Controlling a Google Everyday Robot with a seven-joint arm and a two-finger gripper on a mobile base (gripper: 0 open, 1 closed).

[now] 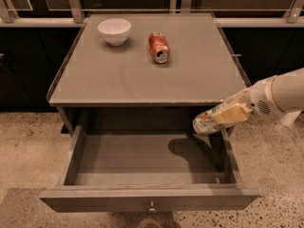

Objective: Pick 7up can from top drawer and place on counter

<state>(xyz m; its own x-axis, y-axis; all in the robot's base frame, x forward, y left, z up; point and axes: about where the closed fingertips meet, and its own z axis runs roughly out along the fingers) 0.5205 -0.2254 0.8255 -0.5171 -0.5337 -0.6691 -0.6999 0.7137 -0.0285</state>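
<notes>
The 7up can (207,121), pale with green label, lies on its side in my gripper (227,114), which is shut on it. The arm comes in from the right edge. The can hangs above the right side of the open top drawer (142,160), just in front of and slightly below the counter's (142,75) front edge. The drawer is pulled fully out, its inside holds nothing, and its knob (152,207) shows at the bottom centre.
A white bowl (114,31) stands at the counter's back left. A red-orange can (159,46) lies on its side at the back centre. A speckled floor surrounds the cabinet, with dark cabinets and a glass rail behind.
</notes>
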